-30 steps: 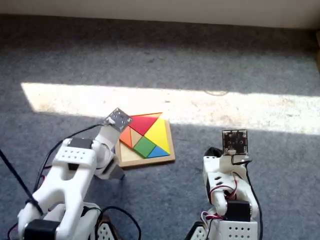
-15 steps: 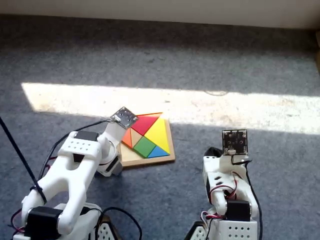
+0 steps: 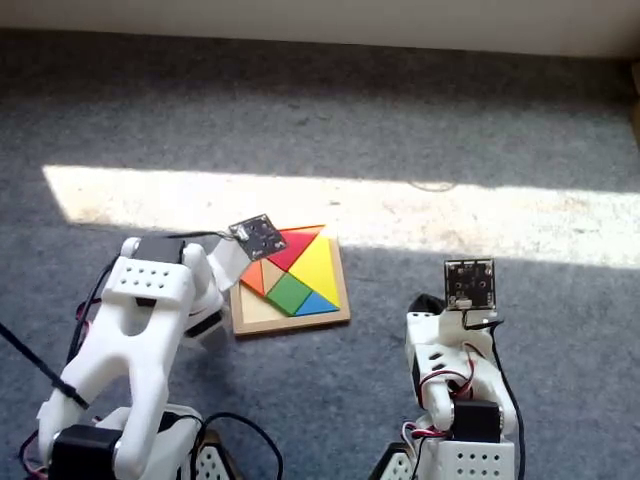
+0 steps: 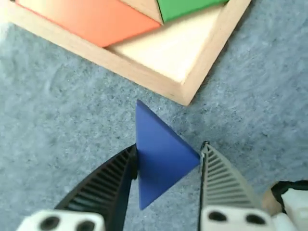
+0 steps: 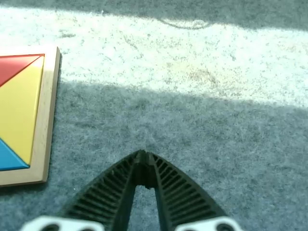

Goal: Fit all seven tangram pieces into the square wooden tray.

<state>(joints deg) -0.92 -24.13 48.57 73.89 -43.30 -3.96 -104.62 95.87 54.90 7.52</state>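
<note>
Blue triangle (image 4: 161, 156) is clamped between the left gripper (image 4: 168, 148) jaws. It sits just outside the wooden tray (image 4: 144, 77), at the corner nearest that arm, apart from the rim. Over the last second the left arm (image 3: 150, 320) turned its wrist while its gripper rose slightly. The piece isn't in yet. The bare wood gap (image 4: 175, 45) inside that corner looks like its slot, so I'd call this final-piece alignment. Can't tell if the triangle is clear of the carpet (image 3: 400, 120). The arm is hunched low with the wrist pitched down. Right gripper (image 5: 143, 168) is closed on nothing, parked over carpet beside the tray, and hasn't moved.
</note>
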